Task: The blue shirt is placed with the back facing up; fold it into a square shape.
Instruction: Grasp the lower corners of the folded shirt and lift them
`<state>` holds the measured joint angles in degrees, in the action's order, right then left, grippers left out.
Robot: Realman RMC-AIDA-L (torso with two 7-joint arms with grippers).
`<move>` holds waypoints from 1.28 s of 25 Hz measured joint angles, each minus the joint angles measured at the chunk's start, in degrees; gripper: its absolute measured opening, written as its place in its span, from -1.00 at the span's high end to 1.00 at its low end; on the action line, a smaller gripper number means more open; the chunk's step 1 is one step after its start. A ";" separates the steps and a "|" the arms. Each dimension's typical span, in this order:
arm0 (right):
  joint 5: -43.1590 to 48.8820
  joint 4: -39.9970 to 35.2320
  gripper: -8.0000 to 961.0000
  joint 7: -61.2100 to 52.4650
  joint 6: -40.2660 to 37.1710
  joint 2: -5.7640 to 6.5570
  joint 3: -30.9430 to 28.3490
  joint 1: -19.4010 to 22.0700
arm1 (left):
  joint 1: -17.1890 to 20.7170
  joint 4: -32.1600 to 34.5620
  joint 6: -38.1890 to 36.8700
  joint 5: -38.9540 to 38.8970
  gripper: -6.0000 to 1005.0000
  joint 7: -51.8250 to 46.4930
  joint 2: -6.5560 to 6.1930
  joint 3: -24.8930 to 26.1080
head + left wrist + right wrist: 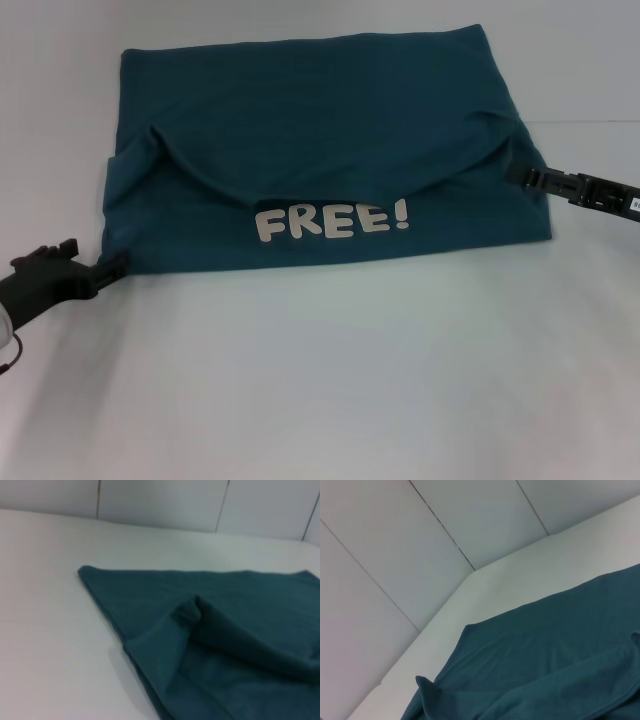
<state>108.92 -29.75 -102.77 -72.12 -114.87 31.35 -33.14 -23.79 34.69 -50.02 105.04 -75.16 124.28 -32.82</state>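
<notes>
Left hand (pixel 112 266): low at the near left corner of the shirt (pixel 330 130), tip touching the cloth edge. Fingers are open at that corner, and the contact is small and dark.

Shirt: dark teal, lying mid-surface (pixel 320 380), wider than deep. A fold is under way. The near band shows the white "FREE!" lettering (pixel 332 220), so front fabric is turned upward there. Above the lettering a loose curved flap sags between the two sides and has not settled flat. The far edge lies straight and smooth. The left wrist view shows a raised ridge of cloth (pixel 187 612) beside the left edge; the right wrist view shows the far corner (pixel 470 627) flat on the surface with rumpled cloth nearer the camera.

Right hand (pixel 515 174): at the right edge of the shirt, farther back than the left hand, tip over the cloth near where the flap ends. Grip state: cannot tell; the tip is lost against the fabric.

Step in hand, as judged: a crosswise fold, with both hands at the side edges. The outline is a broad rectangle, not yet a square.

Next move calls for: even travel of both sides so the flap lands taut and square to the edges, then a clean release. Risk: the slack middle may bunch into creases.
</notes>
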 joint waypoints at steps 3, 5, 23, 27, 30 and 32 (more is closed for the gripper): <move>-0.02 0.04 -0.94 -0.01 0.46 -0.11 -0.03 0.07 | -0.23 -0.76 0.91 0.12 -0.61 1.27 0.00 -0.89; -0.03 0.04 -0.94 -0.01 0.55 -0.15 -0.05 0.11 | -0.23 -0.77 0.79 0.14 -0.61 1.51 0.00 -1.41; 0.18 0.23 -0.94 0.04 2.38 -0.16 -0.06 0.18 | -1.35 -0.86 1.25 0.27 -0.51 1.77 0.09 -5.43; 0.20 0.23 -0.94 0.22 2.63 -0.22 -0.06 0.18 | -1.53 -0.86 2.57 0.98 -0.45 1.76 0.08 -5.67; 0.09 0.23 -0.94 0.44 2.64 -0.24 -0.06 0.32 | -1.67 -0.86 3.46 1.78 -0.41 1.47 0.08 -6.23; 0.03 0.23 -0.94 0.52 2.68 -0.25 -0.06 0.45 | -1.67 -0.84 3.47 1.85 -0.38 1.45 0.08 -6.31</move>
<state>108.95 -29.52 -102.25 -69.45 -115.12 31.29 -32.68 -25.47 33.84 -46.55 106.89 -73.71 124.36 -39.13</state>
